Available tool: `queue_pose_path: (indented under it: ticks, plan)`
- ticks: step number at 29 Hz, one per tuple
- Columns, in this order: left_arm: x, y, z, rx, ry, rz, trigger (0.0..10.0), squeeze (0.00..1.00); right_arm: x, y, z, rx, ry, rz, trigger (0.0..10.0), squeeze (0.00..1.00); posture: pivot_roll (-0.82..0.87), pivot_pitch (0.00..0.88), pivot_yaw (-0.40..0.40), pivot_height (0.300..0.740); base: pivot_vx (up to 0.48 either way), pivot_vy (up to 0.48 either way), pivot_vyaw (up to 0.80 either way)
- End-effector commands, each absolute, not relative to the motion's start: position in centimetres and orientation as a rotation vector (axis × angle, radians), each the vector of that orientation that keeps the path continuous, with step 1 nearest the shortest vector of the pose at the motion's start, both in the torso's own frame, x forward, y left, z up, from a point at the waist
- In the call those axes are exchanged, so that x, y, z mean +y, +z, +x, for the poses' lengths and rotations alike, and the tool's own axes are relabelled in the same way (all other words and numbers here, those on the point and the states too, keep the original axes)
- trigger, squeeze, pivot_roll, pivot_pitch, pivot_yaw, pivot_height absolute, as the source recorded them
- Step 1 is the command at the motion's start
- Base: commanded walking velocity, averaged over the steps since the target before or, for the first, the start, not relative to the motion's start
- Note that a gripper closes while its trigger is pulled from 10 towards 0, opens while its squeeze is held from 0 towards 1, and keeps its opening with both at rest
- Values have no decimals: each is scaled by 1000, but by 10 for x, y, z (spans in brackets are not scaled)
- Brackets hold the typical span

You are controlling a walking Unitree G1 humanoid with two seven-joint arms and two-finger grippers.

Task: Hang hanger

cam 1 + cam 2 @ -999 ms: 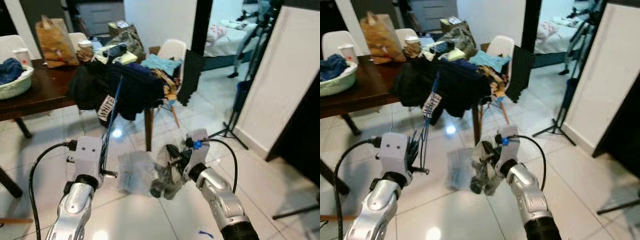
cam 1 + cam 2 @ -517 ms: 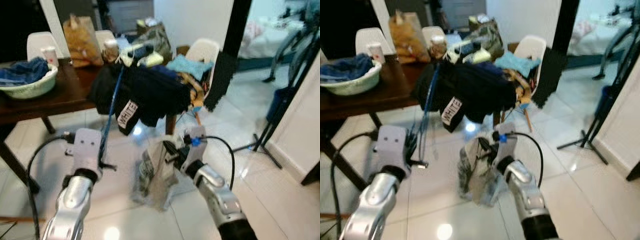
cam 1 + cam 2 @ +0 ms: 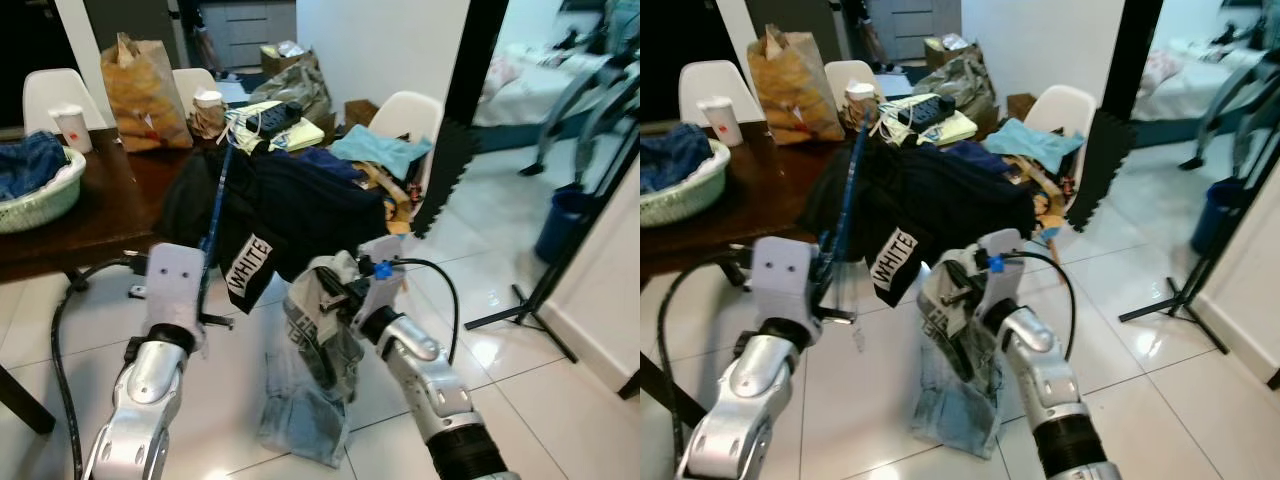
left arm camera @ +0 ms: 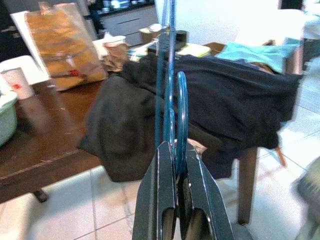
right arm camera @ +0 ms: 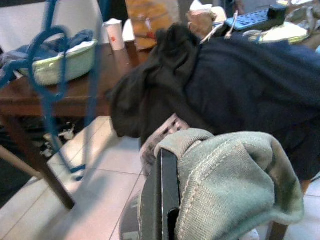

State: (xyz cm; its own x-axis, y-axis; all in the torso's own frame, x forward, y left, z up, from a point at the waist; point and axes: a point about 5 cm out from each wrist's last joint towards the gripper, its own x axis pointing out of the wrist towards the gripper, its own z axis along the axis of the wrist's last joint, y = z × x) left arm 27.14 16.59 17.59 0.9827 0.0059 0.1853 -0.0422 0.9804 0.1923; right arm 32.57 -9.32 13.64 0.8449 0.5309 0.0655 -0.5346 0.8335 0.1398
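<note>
blue hanger (image 4: pixel 173 95) pinched in left gripper (image 4: pixel 176 165), beside table edge (image 3: pixel 95 245)

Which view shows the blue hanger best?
Left wrist view: the blue hanger stands up from the shut left claw, sharp and close. The eye views show it as a thin blue line rising toward the table; the right wrist view shows it blurred at one side.

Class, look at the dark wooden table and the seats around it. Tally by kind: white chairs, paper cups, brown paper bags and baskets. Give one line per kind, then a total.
White chairs: 3
Paper cups: 2
Brown paper bags: 2
Baskets: 1
Total: 8
</note>
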Motion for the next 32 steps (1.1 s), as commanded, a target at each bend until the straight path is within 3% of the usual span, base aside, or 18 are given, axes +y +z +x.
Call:
queue_pose_path:
  ticks: [1, 8, 17, 21, 23, 32]
  plan:
    - [170, 176, 270, -180, 39, 214, 10000, 0, -84, 143, 326, -52, 589, 170, 10000, 0, 14, 0, -16, 740, 480, 0, 0]
    - [169, 189, 271, -217, 39, 228, 10000, 0, -97, 172, 342, -158, 441, 178, 10000, 0, 11, 0, -14, 740, 480, 0, 0]
    - [169, 198, 272, -245, 42, 237, 10000, 0, -99, 200, 354, -245, 399, 194, 10000, 0, 10, 0, -15, 740, 480, 0, 0]
    - [171, 212, 273, -290, 73, 261, 10000, 0, -68, 240, 360, -345, 527, 203, 10000, 0, 25, 0, -32, 740, 480, 0, 0]
    - [176, 222, 270, -317, 118, 289, 10000, 0, -35, 257, 354, -381, 681, 207, 10000, 0, 46, 0, -45, 740, 480, 0, 397]
    - [181, 231, 265, -338, 154, 319, 10000, 0, -20, 270, 349, -428, 742, 202, 10000, 0, 68, 0, -56, 740, 480, 0, 794]
